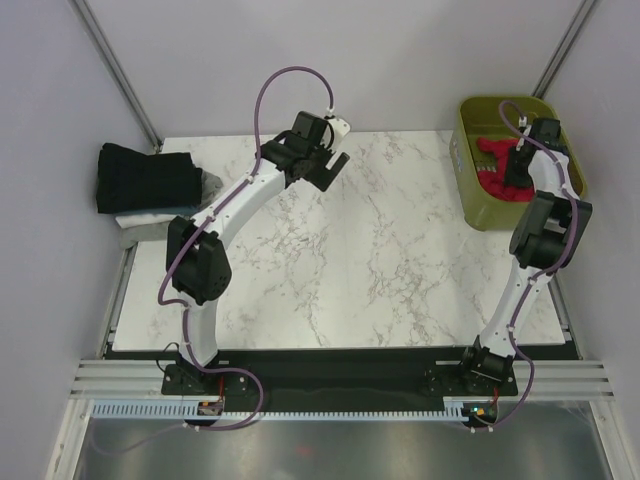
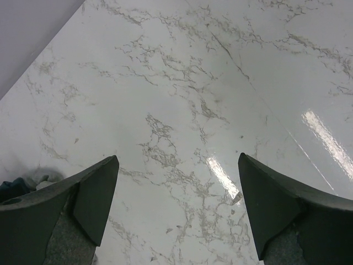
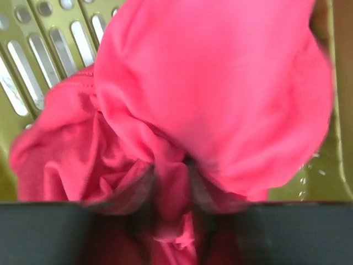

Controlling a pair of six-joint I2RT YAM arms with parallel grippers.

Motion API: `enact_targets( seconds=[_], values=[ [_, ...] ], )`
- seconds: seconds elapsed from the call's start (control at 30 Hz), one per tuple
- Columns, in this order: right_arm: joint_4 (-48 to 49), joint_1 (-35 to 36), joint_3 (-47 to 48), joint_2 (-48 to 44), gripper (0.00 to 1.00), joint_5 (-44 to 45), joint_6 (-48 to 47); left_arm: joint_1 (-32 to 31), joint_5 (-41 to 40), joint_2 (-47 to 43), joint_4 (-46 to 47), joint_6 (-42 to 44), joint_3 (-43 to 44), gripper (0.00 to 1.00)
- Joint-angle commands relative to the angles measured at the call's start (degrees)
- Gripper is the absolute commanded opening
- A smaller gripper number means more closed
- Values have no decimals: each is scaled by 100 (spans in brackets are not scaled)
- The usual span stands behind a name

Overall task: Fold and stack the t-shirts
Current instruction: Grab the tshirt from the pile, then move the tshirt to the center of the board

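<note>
**Two arms, one busy: crimson shirt gripped in the basket**

At about 10 o'clock from the table's [image 1: 380,250] centre you have the finished pile. A folded black t-shirt [image 1: 145,178] lies on top of paler white and grey ones [image 1: 150,222], parked at the left edge so the marble is free for folding. You cannot count the lower layers, because only a sliver of them shows beneath the black one.

Your left gripper [image 2: 177,163] hangs over bare marble near 12 o'clock with its fingers spread wide and nothing between them. My guess is it is waiting to take a corner once cloth arrives.

Move on to 2 o'clock, where the olive-green basket [image 1: 468,190] sits at the right edge. The crimson-pink t-shirt [image 3: 220,83] lies inside it in a crumpled heap, which is where the task's next piece is. Your right gripper [image 3: 171,207] reaches down into the basket, and its fingers look pressed together on a bunched fold of that cloth, probably to lift it out.

The wrist view is blurred and filled with pink. You cannot tell collar from hem or how much fabric is caught. The arm itself also covers part of the basket from above.
</note>
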Motion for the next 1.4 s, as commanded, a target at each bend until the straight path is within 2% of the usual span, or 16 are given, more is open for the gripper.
enact_targets(
  seconds=[0.0,0.03,0.07,0.13,0.37,0.57,0.6,0.8,0.93,1.03,1.1,1.13,1.17,1.2,1.23,1.37],
  values=[
    [148,17,355,-190,22,111,-81,2,64,-164,69,-153,123,96],
    [157,43,381,-296,16,128,-81,28,64,-182,78,-180,132,96],
    [183,52,408,-419,6,128,-81,54,55,-200,87,-267,141,96],
    [192,130,531,-858,0,146,-107,159,46,-217,113,-408,219,95],
    [411,420,1356,-2317,0,23,-440,599,512,-349,227,-558,642,95],
    [745,973,1357,-3530,0,-452,-696,898,767,-849,535,-715,229,93],
    [763,1262,1375,-3740,0,-443,-766,959,793,-946,631,-768,142,93],
    [798,2493,2147,-4024,0,-127,-881,1021,364,-1816,1167,-962,-860,94],
    [816,2854,2517,-4032,0,-240,-845,1004,-189,-2150,1343,-989,-1379,94],
    [825,2969,2317,-4199,0,-399,-819,977,-226,-2405,1335,-840,-1686,94],
    [798,2961,1458,-4505,42,-469,-836,794,-331,-2633,1335,-577,-1845,95],
    [755,2970,1123,-4603,76,-495,-898,653,-697,-2713,1343,-262,-2011,96],
    [606,2952,511,-4717,86,-496,-872,513,-857,-2783,1343,-85,-2082,97],
    [535,2961,209,-4927,91,-487,-837,337,-894,-2853,1265,21,-2144,98],
    [482,2961,-90,-5051,98,-513,-741,327,-650,-3037,1160,5,-2223,98],
    [26,2952,-1784,-5710,98,-985,-292,493,158,-3275,291,-355,-2189,98]
  ],
)
